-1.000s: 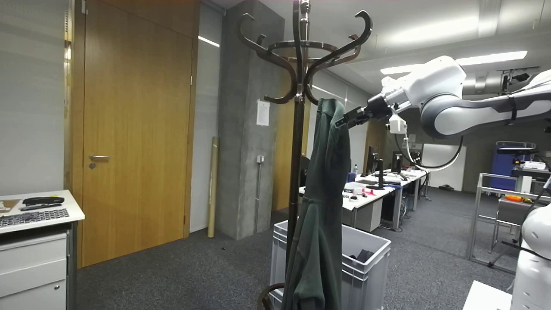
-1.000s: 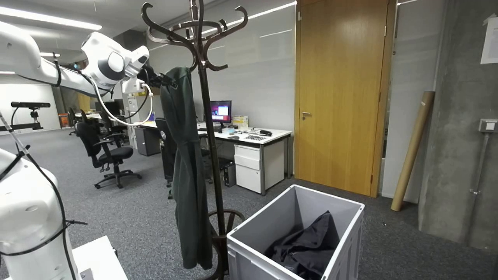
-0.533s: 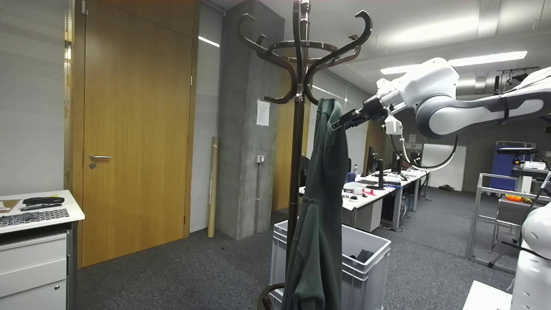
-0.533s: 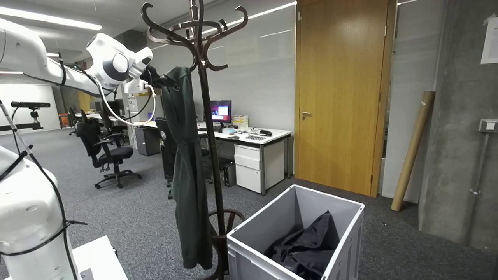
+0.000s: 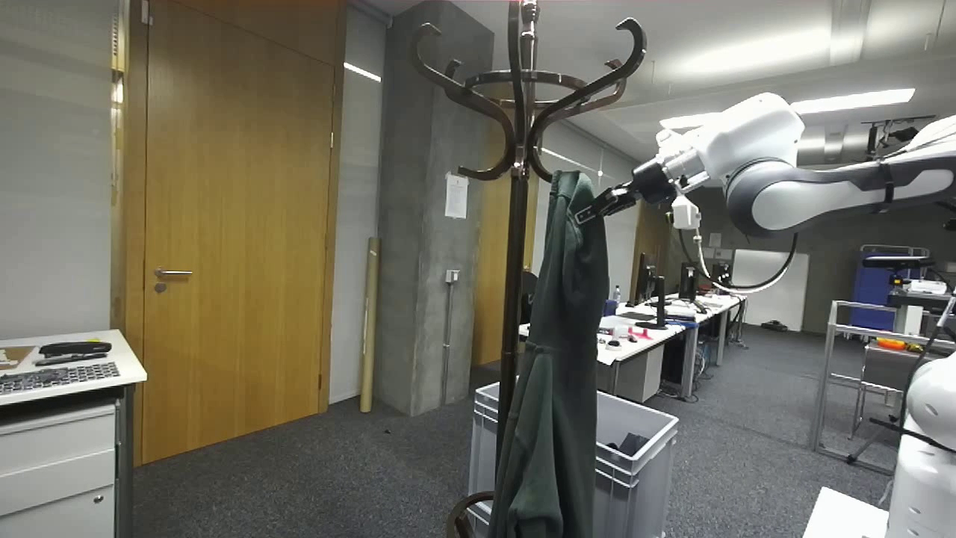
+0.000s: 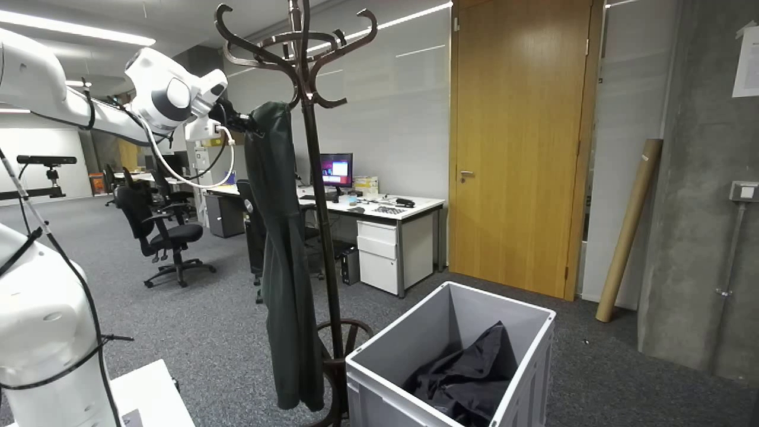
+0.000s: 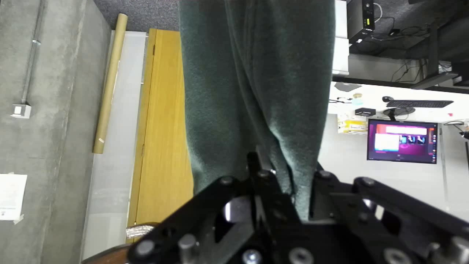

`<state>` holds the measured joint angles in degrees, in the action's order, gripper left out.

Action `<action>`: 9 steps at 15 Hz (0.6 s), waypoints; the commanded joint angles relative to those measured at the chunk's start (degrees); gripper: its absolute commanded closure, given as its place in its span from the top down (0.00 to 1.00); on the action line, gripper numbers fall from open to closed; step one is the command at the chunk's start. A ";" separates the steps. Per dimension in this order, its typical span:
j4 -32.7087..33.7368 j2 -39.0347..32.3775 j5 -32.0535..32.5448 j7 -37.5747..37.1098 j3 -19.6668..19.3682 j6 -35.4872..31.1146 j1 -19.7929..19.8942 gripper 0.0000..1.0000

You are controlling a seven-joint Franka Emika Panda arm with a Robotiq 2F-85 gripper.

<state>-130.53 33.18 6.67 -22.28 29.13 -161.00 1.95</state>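
Observation:
A dark green garment (image 5: 556, 336) hangs from a dark coat rack (image 5: 512, 299), its lower end dangling low. Near the top, on the side that faces the arm, my gripper (image 5: 586, 216) comes in tilted downward. The wrist view, upside down, gives the closest look: a fold of the green garment (image 7: 256, 91) runs in between the black fingers (image 7: 261, 163) and fills the gap. They stand close together, touching cloth on either side. Part of the fingertips is lost in the fabric. In an exterior view the gripper (image 6: 259, 131) meets the garment's upper edge.
Beside the rack stands a grey bin (image 6: 379, 397) holding dark clothing (image 6: 468, 379). Curved rack hooks (image 6: 296, 56) reach out just above the garment. A white desk (image 6: 415, 207), an office chair (image 6: 172, 234), a wooden door (image 6: 516, 148) and a leaning cardboard tube (image 6: 630, 231) are farther back.
My arm has moved in towards the garment, then drawn back a little. The jaws have come together on the cloth. The garment's edge has shifted slightly towards the arm over the last half second.

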 commanded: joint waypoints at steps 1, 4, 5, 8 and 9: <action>-0.54 3.67 0.39 1.47 -1.24 1.20 -2.85 0.00; -1.33 6.93 0.50 1.13 -0.86 2.41 -3.48 0.02; -1.52 8.00 0.54 0.93 -0.69 3.28 -3.51 0.02; -2.22 11.90 1.24 0.01 0.23 6.55 -2.59 0.02; -2.70 13.52 1.62 -0.15 0.48 7.35 -2.20 0.02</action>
<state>-131.74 41.28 6.68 -22.28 29.44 -155.60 -0.95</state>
